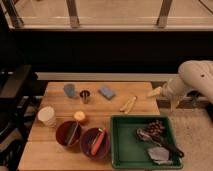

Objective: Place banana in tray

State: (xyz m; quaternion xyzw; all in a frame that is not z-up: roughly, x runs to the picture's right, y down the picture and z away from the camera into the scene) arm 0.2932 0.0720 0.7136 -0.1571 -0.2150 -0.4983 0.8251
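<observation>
The banana is small, pale yellow and slender. It lies on the wooden table just beyond the far rim of the green tray. The tray sits at the table's front right and holds a dark cluster like grapes, a dark utensil and a grey wrapper. My gripper hangs on the white arm at the table's right edge. It is to the right of the banana, well above the tabletop, open and empty.
Two dark red bowls stand left of the tray, one holding an orange-red stick. An orange fruit, a white cup, a metal cup and two blue-grey items lie farther back. A black chair is at left.
</observation>
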